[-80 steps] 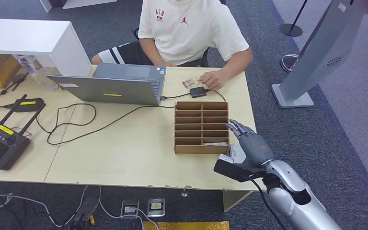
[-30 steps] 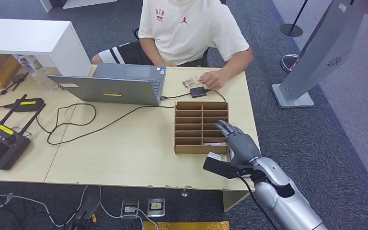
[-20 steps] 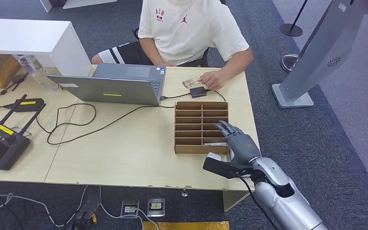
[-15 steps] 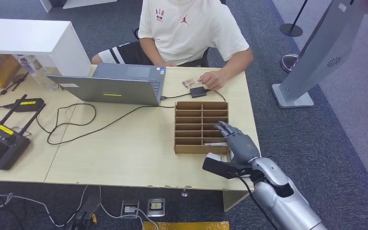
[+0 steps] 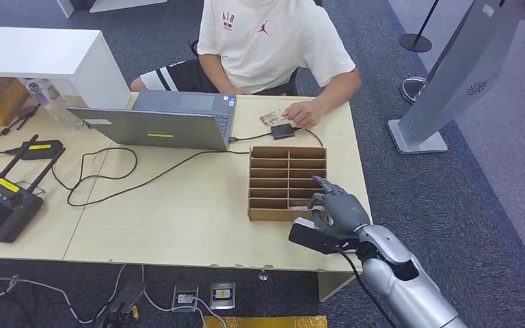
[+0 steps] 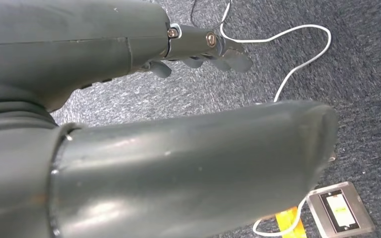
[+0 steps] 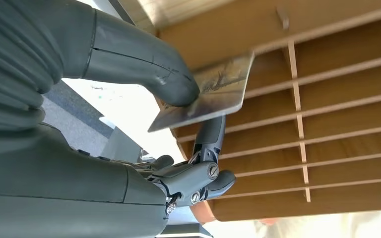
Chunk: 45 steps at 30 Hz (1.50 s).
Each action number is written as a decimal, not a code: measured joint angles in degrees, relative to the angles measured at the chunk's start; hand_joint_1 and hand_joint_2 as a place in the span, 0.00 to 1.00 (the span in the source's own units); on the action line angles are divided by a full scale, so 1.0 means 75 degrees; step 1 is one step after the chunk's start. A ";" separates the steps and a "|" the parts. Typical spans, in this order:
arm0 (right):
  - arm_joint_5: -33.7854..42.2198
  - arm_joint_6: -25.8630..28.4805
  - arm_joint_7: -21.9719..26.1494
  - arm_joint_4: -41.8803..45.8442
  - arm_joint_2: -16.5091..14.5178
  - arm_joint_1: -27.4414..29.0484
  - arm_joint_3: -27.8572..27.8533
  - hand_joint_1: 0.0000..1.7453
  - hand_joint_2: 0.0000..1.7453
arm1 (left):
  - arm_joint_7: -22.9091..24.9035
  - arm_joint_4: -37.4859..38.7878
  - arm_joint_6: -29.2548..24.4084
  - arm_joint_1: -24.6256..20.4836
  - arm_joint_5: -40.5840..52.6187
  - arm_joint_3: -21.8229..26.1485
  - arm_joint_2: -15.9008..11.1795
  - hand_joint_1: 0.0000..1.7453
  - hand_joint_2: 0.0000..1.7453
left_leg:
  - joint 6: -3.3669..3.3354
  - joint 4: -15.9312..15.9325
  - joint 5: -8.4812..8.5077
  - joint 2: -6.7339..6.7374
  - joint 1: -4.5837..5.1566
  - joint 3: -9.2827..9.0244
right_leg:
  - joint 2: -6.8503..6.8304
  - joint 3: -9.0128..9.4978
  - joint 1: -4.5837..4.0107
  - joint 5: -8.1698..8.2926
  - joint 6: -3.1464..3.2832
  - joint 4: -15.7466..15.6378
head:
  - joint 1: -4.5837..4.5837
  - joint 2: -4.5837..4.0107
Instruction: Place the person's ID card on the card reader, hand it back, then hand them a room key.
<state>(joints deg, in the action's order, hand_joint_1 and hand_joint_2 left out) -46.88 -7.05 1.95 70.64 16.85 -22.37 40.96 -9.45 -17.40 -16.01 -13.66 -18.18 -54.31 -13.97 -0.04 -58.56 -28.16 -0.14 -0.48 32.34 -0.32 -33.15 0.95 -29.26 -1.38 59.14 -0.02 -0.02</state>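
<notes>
One thin glossy room key (image 7: 206, 94) pinched in right hand (image 5: 337, 208) over slotted wooden rack (image 5: 273, 179).

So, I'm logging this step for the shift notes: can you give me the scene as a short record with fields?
right hand: pinches a room key card between thumb and fingers, over the wooden slotted tray
left hand: hangs above grey carpet, holding nothing
ID card: lies on the table by the black card reader, under the person's hand
stage: key picked, not yet handed over
</notes>
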 joint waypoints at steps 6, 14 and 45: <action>0.0010 -0.0012 -0.0021 0.0000 -0.0004 -0.0027 0.0000 1.00 1.00 | 0.0001 -0.0003 -0.0001 0.0009 0.0015 0.0000 0.0000 0.00 0.00 | 0.0000 0.0000 0.0000 0.0000 0.0000 0.0001 | -0.0001 0.0000 0.0000 0.0000 0.0000 0.0000 | -0.0001 0.0000; -0.0015 0.0027 0.0003 -0.0004 -0.0047 -0.0050 0.0000 1.00 1.00 | 0.0001 -0.0004 0.0029 0.0004 -0.0053 0.0004 -0.0003 0.00 0.00 | 0.0000 0.0000 0.0000 0.0000 0.0000 0.0001 | 0.0000 0.0000 0.0000 0.0000 0.0000 0.0000 | -0.0001 0.0000; -0.0739 0.1338 0.1099 -0.1035 -0.0169 -0.3330 -0.1714 1.00 1.00 | -0.0147 -0.0006 0.0100 -0.0157 0.0039 0.0012 0.0004 0.00 0.00 | 0.0003 -0.0001 0.0006 -0.0003 -0.0001 0.0005 | -0.0003 0.0000 -0.0001 0.0005 -0.0001 0.0004 | -0.0001 0.0000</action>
<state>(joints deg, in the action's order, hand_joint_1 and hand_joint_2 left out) -52.43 2.98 10.19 62.88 15.58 -47.34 28.10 -10.56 -17.44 -15.26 -14.83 -17.89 -54.23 -13.94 -0.02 -58.57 -28.12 -0.16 -0.49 32.38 -0.34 -33.15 0.95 -29.23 -1.39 59.18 -0.03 -0.02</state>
